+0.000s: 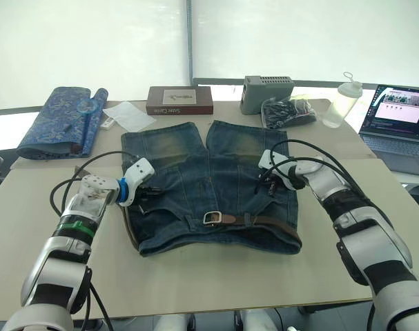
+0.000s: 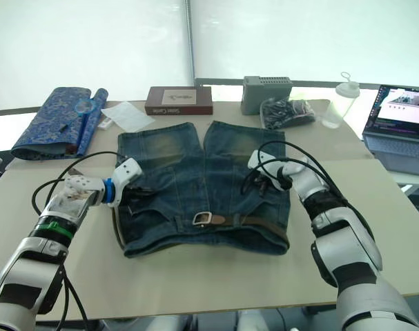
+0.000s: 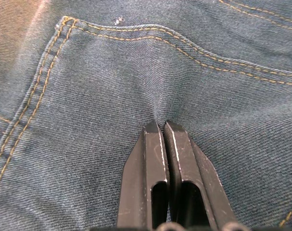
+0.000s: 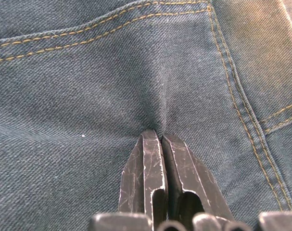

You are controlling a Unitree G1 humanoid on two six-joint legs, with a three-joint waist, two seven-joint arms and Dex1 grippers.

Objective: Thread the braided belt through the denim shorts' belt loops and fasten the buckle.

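Belt (image 1: 268, 221) lies partly threaded along the waistband of the denim shorts (image 1: 209, 186), buckle (image 1: 212, 218) at mid-front, the shorts flat on the surface (image 1: 216, 276). Left gripper (image 3: 163, 127) and right gripper (image 4: 160, 135) each have fingers closed, pinching a fold of denim. Lifting from these pinches could drag the waistband and pull the buckle loose.

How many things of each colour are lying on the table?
Blue: 2, the shorts and a rolled cloth
Brown: 2, the belt and a box
Grey: 2, a box and a laptop
White: 2, a paper and a small block
Clear: 1, a bottle
Black: 1, a bag
Total: 10
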